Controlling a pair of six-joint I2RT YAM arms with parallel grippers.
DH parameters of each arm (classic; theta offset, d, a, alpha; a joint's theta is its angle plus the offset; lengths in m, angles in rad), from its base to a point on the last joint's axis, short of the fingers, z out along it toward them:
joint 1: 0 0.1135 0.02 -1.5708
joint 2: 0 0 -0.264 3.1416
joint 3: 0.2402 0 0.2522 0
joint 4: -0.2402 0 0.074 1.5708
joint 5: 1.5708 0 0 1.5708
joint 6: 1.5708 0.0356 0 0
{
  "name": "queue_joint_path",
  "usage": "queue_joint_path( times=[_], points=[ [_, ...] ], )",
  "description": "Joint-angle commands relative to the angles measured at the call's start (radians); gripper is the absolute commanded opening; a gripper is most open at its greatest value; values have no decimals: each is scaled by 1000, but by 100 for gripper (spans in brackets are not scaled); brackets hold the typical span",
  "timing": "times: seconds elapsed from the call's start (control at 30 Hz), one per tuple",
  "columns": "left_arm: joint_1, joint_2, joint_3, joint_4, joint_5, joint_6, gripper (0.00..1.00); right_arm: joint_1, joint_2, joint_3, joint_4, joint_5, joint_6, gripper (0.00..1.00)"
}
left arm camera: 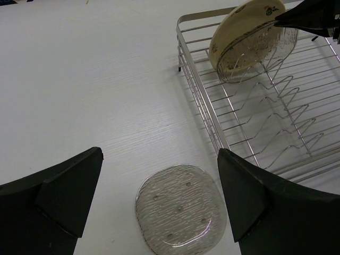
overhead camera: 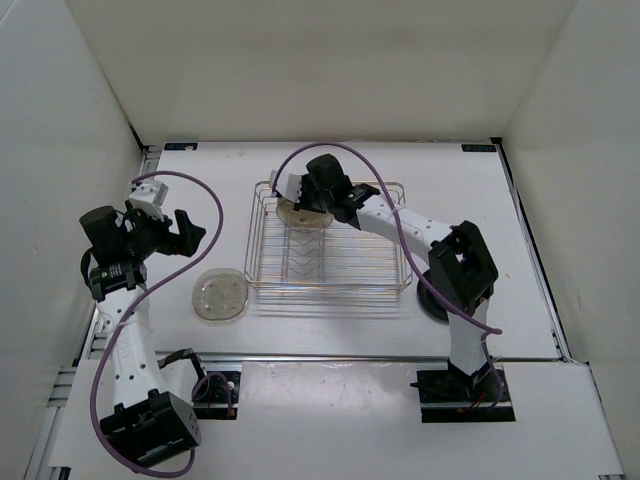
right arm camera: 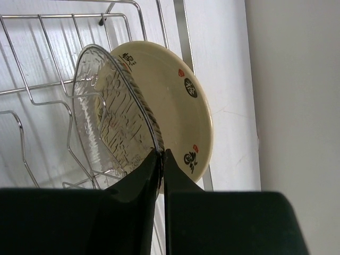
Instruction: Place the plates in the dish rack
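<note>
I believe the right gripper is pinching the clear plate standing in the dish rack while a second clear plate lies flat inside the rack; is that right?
Not quite: the right gripper does pinch the clear plate standing in the dish rack, but the second clear plate lies flat on the table beside the rack, not inside it, as the left wrist view shows.

Your table (left arm camera: 79, 79) is matt white with a faint grain. The dish rack (left arm camera: 202, 101) is bright chrome wire, smooth and glossy. The racked clear plate (right arm camera: 106, 117) looks like transparent glass or plastic (you cannot tell which), with a ribbed surface. The loose clear plate (left arm camera: 180, 210) toward the table's near edge looks the same. The cream plate (right arm camera: 183, 114) is glossy, with dark printed marks. The right gripper (right arm camera: 161, 155) is matt black.
</note>
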Motion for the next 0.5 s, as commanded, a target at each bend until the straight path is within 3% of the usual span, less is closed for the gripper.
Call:
queue_joint_path(
  times=[0.0,0.47],
  points=[
    [13,-5,-10,11,29,-3,100,0,19,27,-79,-42,49,10],
    [31,-5,-20,11,47,-3,100,0,47,27,-28,15,57,25]
  ],
)
